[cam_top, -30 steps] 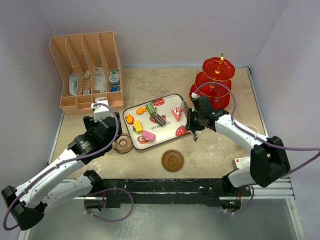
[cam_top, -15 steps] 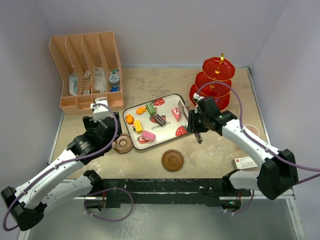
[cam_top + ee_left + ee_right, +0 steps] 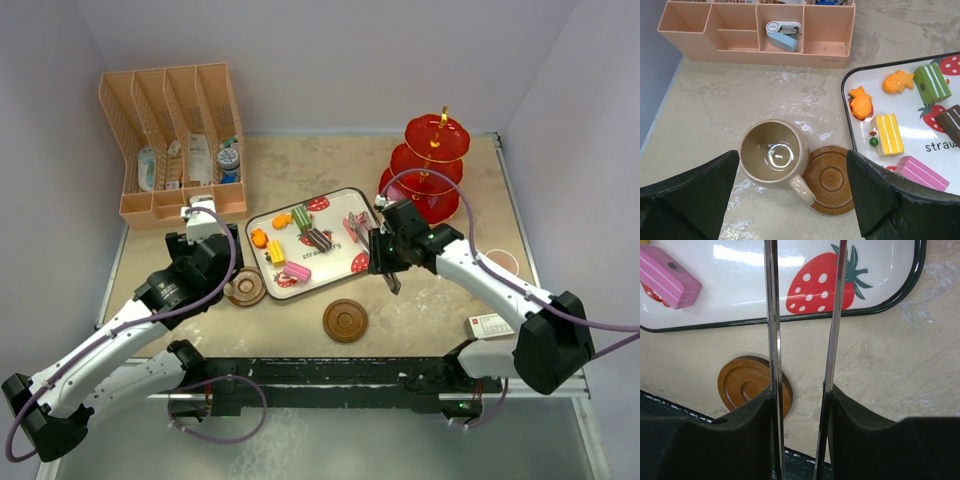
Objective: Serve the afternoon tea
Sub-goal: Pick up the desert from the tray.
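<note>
A tan mug [image 3: 774,154] stands on the table with its handle over a brown saucer [image 3: 829,174], which also shows in the top view [image 3: 245,288]. My left gripper [image 3: 790,197] hangs open above both and is empty; in the top view [image 3: 212,262] it hides the mug. My right gripper [image 3: 802,405] is shut on the metal tongs [image 3: 772,315]; their arms stand apart with nothing between them, over the tray's near right corner [image 3: 890,305]. Toy cakes [image 3: 300,240] lie on the tray [image 3: 262,213]. The second saucer [image 3: 345,320], the red stand [image 3: 432,165] and the pink mug [image 3: 500,262] stand apart.
A peach divided rack [image 3: 175,140] stands at the back left, close behind my left gripper. A small white box [image 3: 485,325] lies at the near right by the right arm's base. White walls close in the table on three sides.
My right gripper with the tongs shifted a little right, then came back left and nearer over the tray's right edge. The left arm has not moved.
</note>
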